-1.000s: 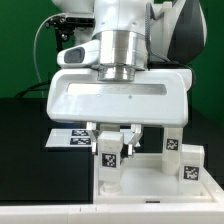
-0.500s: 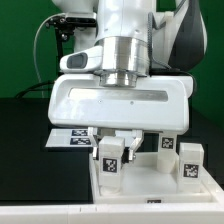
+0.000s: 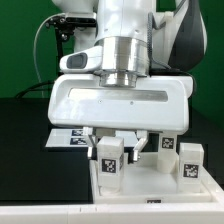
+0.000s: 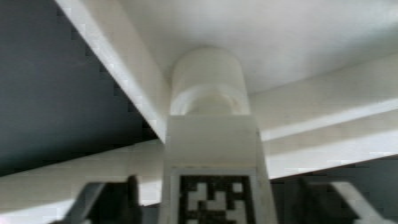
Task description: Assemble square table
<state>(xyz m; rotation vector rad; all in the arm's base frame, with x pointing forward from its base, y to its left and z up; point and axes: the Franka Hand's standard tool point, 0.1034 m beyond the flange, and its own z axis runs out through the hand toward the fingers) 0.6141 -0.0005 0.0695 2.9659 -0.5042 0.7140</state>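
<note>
Looking at the exterior view, you see the gripper (image 3: 112,146) hanging low over the square table top (image 3: 140,181), which lies flat on the black table (image 3: 25,150) at the front. One tagged white leg (image 3: 109,156) stands upright on the top, between the fingers (image 3: 95,137). The fingers stand slightly apart from the leg's sides, so the jaws look parted with a thin gap, though you cannot tell for certain whether one pad touches it. Two more tagged legs (image 3: 190,160) stand upright on the top toward the exterior view's right, the nearer to the gripper (image 3: 168,143) partly hidden behind it. The marker board (image 3: 70,138) lies flat just behind the top. Your wrist view shows the leg (image 4: 210,140) close up, upright, its tag facing the camera, between dark blurred finger shapes.
</note>
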